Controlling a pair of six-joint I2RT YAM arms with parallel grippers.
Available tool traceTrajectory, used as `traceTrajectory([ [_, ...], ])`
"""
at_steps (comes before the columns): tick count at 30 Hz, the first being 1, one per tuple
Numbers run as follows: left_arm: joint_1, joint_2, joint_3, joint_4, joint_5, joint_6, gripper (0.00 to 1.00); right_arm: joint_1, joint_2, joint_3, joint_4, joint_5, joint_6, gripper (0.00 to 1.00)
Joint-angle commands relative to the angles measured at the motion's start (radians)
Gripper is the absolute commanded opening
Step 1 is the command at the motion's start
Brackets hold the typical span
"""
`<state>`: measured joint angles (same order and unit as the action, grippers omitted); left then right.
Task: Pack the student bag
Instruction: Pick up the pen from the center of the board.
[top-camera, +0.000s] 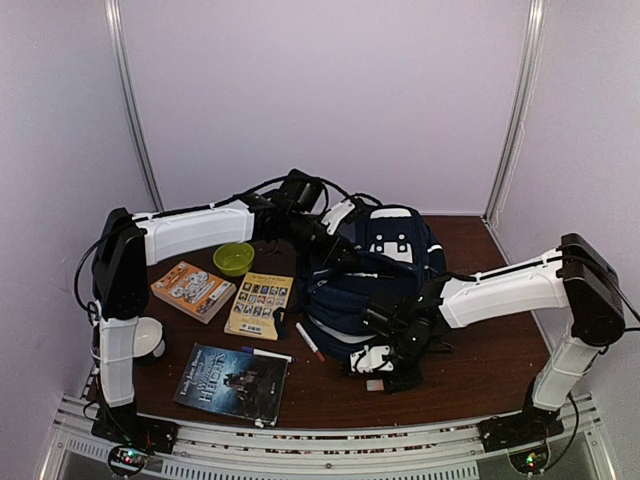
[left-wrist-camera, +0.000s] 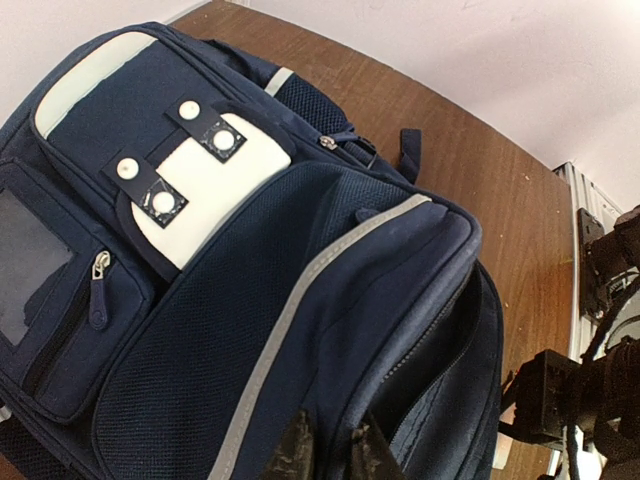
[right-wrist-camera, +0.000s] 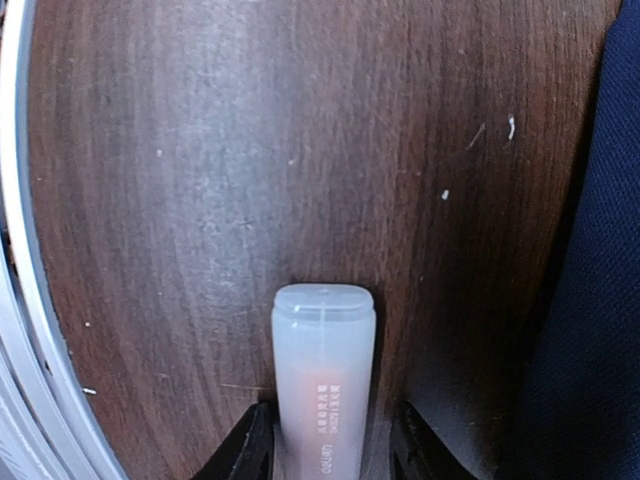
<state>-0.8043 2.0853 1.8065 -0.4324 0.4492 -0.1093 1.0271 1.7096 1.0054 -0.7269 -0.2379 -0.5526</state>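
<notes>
At the far left of the table (top-camera: 480, 370) a white cup (top-camera: 152, 340) sits half hidden behind the left arm. Next comes an orange book (top-camera: 192, 290), lying flat, with a green bowl (top-camera: 234, 258) just behind it. A yellow book (top-camera: 260, 305) lies just right of the orange one. Nearer the front edge is a dark book (top-camera: 232, 383). A pen (top-camera: 268, 353) rests at that book's far right corner, and a marker (top-camera: 309, 342) lies slantwise between the books and the bag.

The bag (top-camera: 385, 265) lies on the middle of the table, toward the back, front face up, white patch and grey stripe showing.

The left gripper (top-camera: 322, 238) reaches across to the bag's upper left side. In the left wrist view its fingertips (left-wrist-camera: 295, 448) stand narrow, with a ridge of the bag's zipped rim beyond them, but it is not pinching the fabric there.

The right gripper (right-wrist-camera: 330, 450) is low over the bare wood just in front of the bag's near end. Its jaws are closing on a pale, translucent tube (right-wrist-camera: 325, 370) with orange print. The tube's capped end sticks out past the fingers. From the wrist view I cannot tell whether the tube touches the wood. The bag's navy cloth shows at the right edge of that view, near the tube but apart from it.
</notes>
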Motion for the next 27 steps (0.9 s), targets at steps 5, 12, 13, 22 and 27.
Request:
traceTrajectory([
  [5, 0.019, -0.052, 0.017, 0.041, 0.006, -0.001, 0.13, 0.011, 0.045, 0.004, 0.015, 0.035, 0.024, 0.32],
  [12, 0.019, -0.052, 0.016, 0.041, 0.005, -0.001, 0.13, 0.012, -0.020, 0.027, -0.038, 0.045, 0.018, 0.22],
  [13, 0.019, -0.052, 0.015, 0.041, 0.005, -0.001, 0.13, 0.011, -0.041, 0.032, -0.054, 0.050, 0.007, 0.20],
  [22, 0.019, -0.050, 0.016, 0.044, 0.008, -0.004, 0.13, -0.026, -0.166, 0.134, -0.142, 0.108, -0.048, 0.19],
  [27, 0.019, -0.049, 0.017, 0.044, 0.015, -0.009, 0.13, -0.100, -0.179, 0.243, -0.129, 0.171, -0.108, 0.19],
])
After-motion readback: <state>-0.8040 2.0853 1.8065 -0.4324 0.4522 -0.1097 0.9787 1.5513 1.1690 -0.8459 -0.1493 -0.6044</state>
